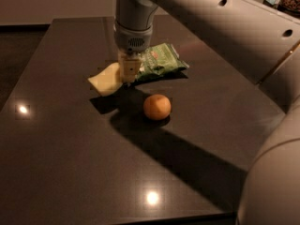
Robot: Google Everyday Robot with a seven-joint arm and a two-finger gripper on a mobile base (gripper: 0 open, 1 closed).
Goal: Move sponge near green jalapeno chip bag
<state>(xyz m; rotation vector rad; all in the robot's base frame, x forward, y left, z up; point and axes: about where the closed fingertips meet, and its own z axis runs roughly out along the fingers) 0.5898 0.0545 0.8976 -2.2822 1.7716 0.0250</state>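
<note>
Sponge (pixel 107 81), just 1, is pinched in the pincer (pixel 129 73) beside 1 green jalapeno chip bag (pixel 161 60), 1 orange ball (pixel 157 107) nearby.

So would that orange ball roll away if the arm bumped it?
Probably. The ball is round and sits free on the glossy table, so a nudge would likely send it rolling. It looks small, so probably light. The gripper is behind it, holding the sponge beside the chip bag.

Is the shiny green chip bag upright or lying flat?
Flat: the shiny green chip bag lies face up on the dark table, beside the gripper holding the pale yellow sponge.
</note>
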